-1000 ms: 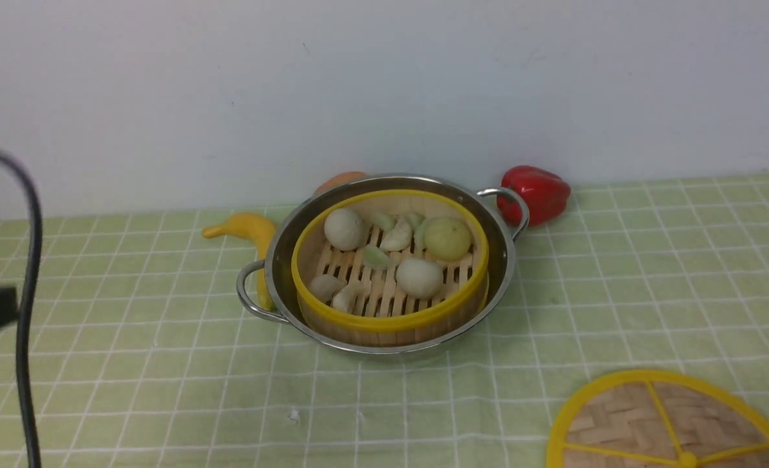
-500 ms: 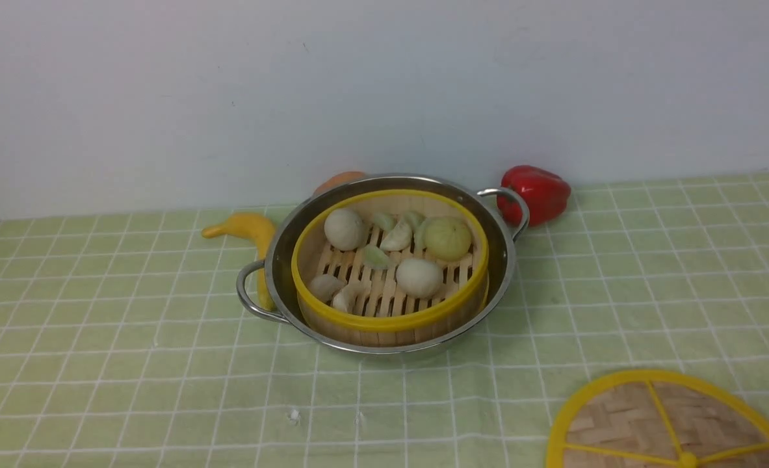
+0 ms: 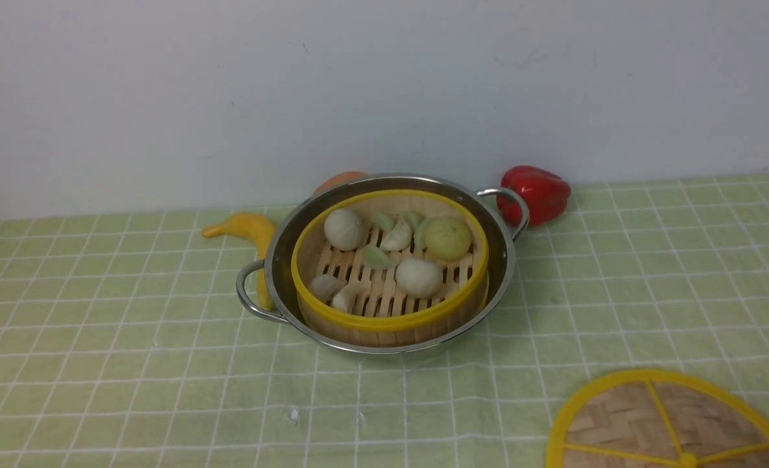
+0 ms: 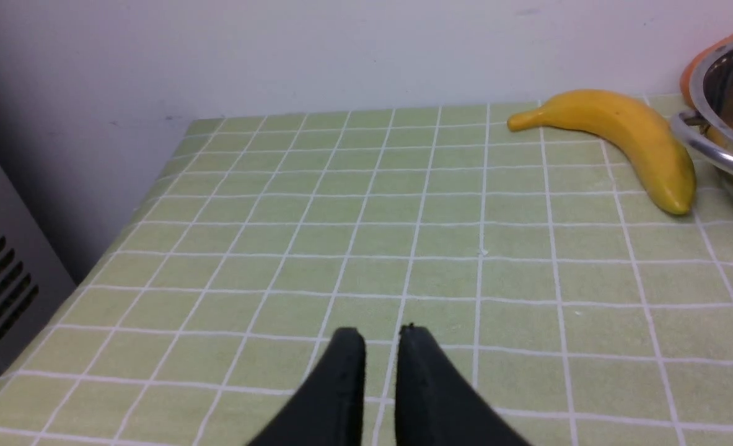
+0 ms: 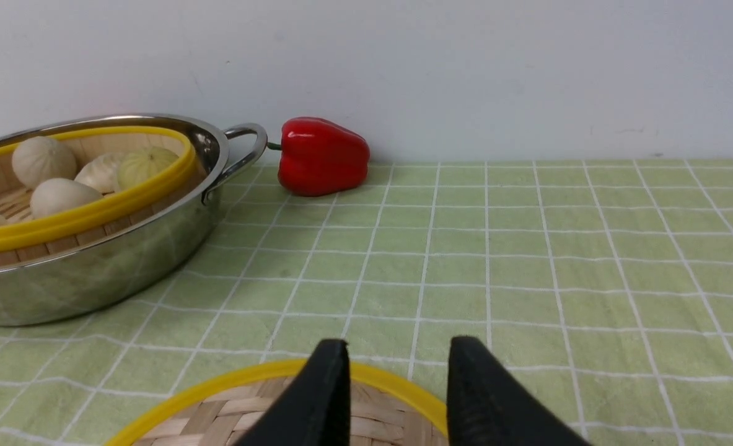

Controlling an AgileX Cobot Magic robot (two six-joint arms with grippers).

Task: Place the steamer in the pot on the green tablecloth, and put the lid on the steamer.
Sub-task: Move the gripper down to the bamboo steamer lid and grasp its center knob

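Observation:
The steamer (image 3: 384, 322), a yellow-rimmed bamboo basket holding pale buns and dumplings, sits inside the shiny pot (image 3: 280, 247) on the green tablecloth (image 3: 130, 357). The lid (image 3: 625, 422), a woven disc with yellow spokes, lies flat at the near right, partly cut off by the picture's edge. Neither gripper shows in the front view. My right gripper (image 5: 399, 347) hovers part open, short of the lid's (image 5: 217, 421) far rim, holding nothing, with the pot (image 5: 93, 272) and steamer (image 5: 87, 214) beyond. My left gripper (image 4: 380, 334) hangs over bare cloth left of the pot (image 4: 725, 155), fingertips a narrow gap apart and empty.
A yellow banana (image 3: 247, 227) lies against the pot's left handle. A red pepper (image 3: 537, 192) rests by the right handle at the wall, and something orange (image 3: 342, 179) peeks out behind the pot. A grey vented panel (image 4: 0, 272) stands past the table's left edge.
The left arm's dark cable and body, at the left edge of the front view a second ago, have gone out of view. Pot, steamer and lid have not moved.

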